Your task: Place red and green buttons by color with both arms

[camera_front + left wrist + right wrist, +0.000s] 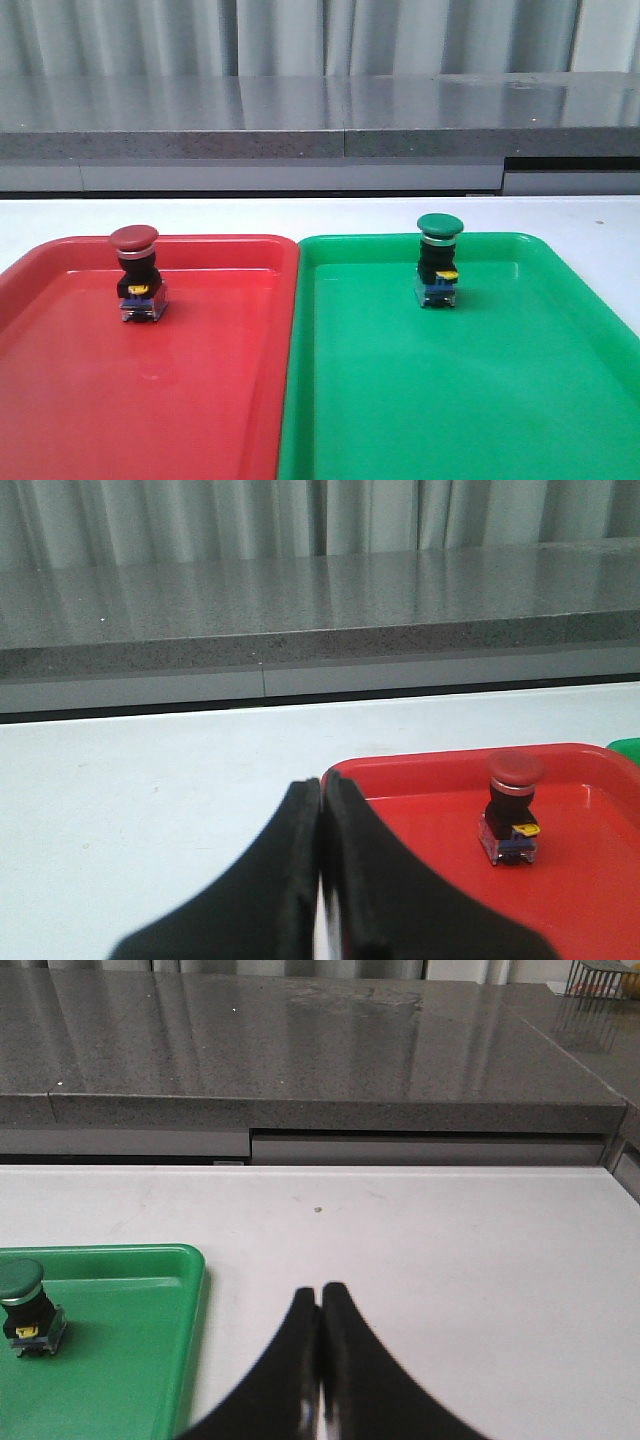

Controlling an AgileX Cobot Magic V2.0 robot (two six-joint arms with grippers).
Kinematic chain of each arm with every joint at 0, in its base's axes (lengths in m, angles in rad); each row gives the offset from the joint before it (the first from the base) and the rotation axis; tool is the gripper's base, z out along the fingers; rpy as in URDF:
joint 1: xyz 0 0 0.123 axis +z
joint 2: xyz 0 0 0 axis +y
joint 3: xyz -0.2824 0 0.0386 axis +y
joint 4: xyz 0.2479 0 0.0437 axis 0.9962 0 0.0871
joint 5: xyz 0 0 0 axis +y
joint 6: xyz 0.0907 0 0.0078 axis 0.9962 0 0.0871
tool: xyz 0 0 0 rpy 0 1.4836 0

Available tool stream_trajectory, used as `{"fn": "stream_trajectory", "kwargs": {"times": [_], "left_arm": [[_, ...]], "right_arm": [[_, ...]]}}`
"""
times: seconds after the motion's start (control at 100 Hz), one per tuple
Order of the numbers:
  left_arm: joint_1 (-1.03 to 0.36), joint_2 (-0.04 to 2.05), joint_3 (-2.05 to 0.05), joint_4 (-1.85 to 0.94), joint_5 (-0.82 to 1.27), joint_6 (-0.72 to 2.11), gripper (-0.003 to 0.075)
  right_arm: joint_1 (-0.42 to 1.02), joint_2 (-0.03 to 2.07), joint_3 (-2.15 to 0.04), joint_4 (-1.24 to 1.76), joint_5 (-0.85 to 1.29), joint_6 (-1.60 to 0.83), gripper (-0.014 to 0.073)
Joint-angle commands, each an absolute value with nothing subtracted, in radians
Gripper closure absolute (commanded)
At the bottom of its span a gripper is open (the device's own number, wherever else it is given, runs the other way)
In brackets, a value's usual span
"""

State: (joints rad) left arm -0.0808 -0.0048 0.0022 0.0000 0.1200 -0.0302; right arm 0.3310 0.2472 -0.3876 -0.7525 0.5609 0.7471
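Observation:
The red button (136, 271) stands upright in the red tray (150, 400), toward its far left; the left wrist view shows the same red button (513, 803) well off to the side of my left gripper (321, 784). The green button (438, 258) stands upright in the green tray (460, 400), near its far edge, and appears again as the green button (26, 1306) in the right wrist view. My left gripper is shut and empty over the red tray's corner (345, 777). My right gripper (320, 1290) is shut and empty above bare white table beside the green tray (120, 1360). Neither arm appears in the front view.
The two trays lie side by side on a white table (300, 215). A grey stone counter (320, 115) runs along the far side, with curtains behind it. White tabletop (450, 1250) spreads to the right of the green tray.

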Motion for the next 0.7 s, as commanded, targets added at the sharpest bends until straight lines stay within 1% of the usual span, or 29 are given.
{"fn": "stream_trajectory", "kwargs": {"times": [0.0,0.24,0.36,0.43,0.52,0.6,0.69], "left_arm": [[-0.078,-0.039,0.027,-0.009,0.031,-0.032,0.0739],[-0.078,-0.039,0.027,-0.009,0.031,-0.032,0.0739],[-0.078,-0.039,0.027,-0.009,0.031,-0.032,0.0739],[-0.078,-0.039,0.027,-0.009,0.031,-0.032,0.0739],[-0.078,-0.039,0.027,-0.009,0.031,-0.032,0.0739],[-0.078,-0.039,0.027,-0.009,0.031,-0.032,0.0739],[-0.078,-0.039,0.027,-0.009,0.031,-0.032,0.0739]], "right_arm": [[0.323,0.258,-0.411,-0.796,0.512,0.748,0.0661],[0.323,0.258,-0.411,-0.794,0.519,0.748,0.0661],[0.323,0.258,-0.411,-0.746,0.518,0.723,0.0661],[0.319,0.256,-0.411,-0.638,0.518,0.622,0.0661],[0.286,0.255,-0.411,-0.460,0.503,0.413,0.0661],[0.219,0.255,-0.411,-0.321,0.455,0.229,0.0661],[0.136,0.254,-0.410,-0.178,0.390,0.092,0.0661]]}}
